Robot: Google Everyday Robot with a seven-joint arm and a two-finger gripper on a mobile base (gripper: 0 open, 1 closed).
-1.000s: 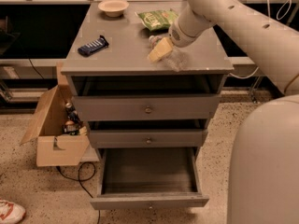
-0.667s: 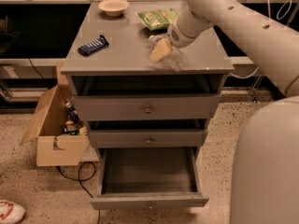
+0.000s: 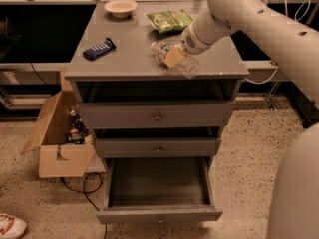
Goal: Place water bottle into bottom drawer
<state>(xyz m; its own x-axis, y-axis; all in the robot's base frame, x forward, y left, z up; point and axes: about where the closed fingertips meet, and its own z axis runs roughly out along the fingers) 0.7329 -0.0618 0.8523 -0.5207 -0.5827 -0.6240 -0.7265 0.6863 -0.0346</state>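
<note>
The water bottle (image 3: 186, 67) lies on its side on the grey cabinet top (image 3: 124, 59), near the front right, with its cap end toward the left. My gripper (image 3: 173, 56) is right at the bottle's middle, on or over it, and the arm reaches in from the upper right. The bottom drawer (image 3: 159, 216) is pulled out below and its inside looks empty. The two shallower drawers above it are closed.
On the cabinet top are a green chip bag (image 3: 168, 20), a pale bowl (image 3: 121, 7) and a dark blue snack bar (image 3: 98, 49). An open cardboard box (image 3: 60, 148) stands on the floor at the left. My white base (image 3: 299, 193) fills the right foreground.
My gripper has dipped very slightly at the bottle. The bottle has shifted slightly, and the drawers have not moved.
</note>
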